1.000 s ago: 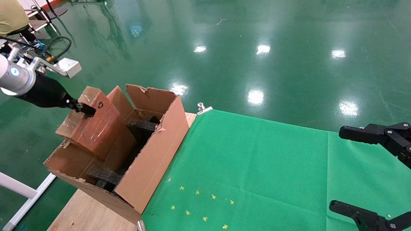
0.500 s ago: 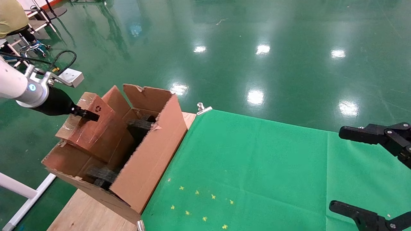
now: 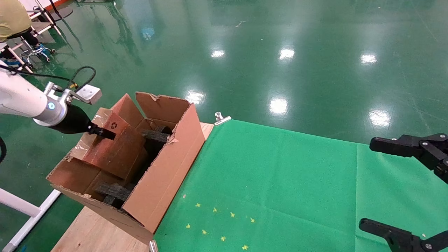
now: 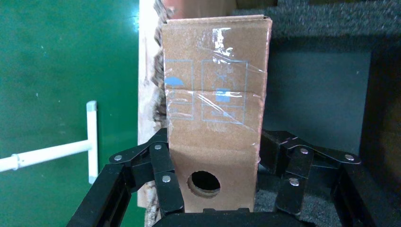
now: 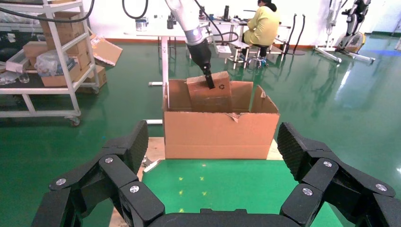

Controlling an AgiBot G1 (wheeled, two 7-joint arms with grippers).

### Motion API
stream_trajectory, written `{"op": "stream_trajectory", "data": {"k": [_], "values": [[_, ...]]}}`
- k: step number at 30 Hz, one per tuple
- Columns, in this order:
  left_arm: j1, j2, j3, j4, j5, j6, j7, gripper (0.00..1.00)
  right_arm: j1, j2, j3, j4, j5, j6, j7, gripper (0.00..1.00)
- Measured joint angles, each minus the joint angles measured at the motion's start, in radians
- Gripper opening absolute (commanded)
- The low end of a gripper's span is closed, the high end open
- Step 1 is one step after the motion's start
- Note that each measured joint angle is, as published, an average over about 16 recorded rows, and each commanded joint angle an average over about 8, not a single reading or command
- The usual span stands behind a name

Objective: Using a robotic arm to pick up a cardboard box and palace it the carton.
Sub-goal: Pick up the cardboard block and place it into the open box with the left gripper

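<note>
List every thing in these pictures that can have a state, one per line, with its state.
cardboard box: gripped, tilted, partly inside the carton
carton: flaps open, foam blocks inside
left gripper: shut on the cardboard box
right gripper: open, holds nothing, over the green cloth

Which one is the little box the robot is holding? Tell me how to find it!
Look for the big open carton at the left end of the green table. Sticking out of its top, tilted, is the small brown box, clamped by the left pincer. Unlike the carton, it is wrapped in shiny clear tape, with a recycling mark on it and a round hole in its narrow end.
</note>
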Motion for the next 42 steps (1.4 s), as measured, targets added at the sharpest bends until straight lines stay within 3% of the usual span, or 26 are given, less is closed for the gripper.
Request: {"op": "stream_trajectory", "data": {"k": [42], "values": [[0.243,0.094,-0.010,0.025,-0.014,-0.165,-0.087,0.00,0.000,0.000,-0.001,0.000,0.000,0.000,0.000,1.00]]}}
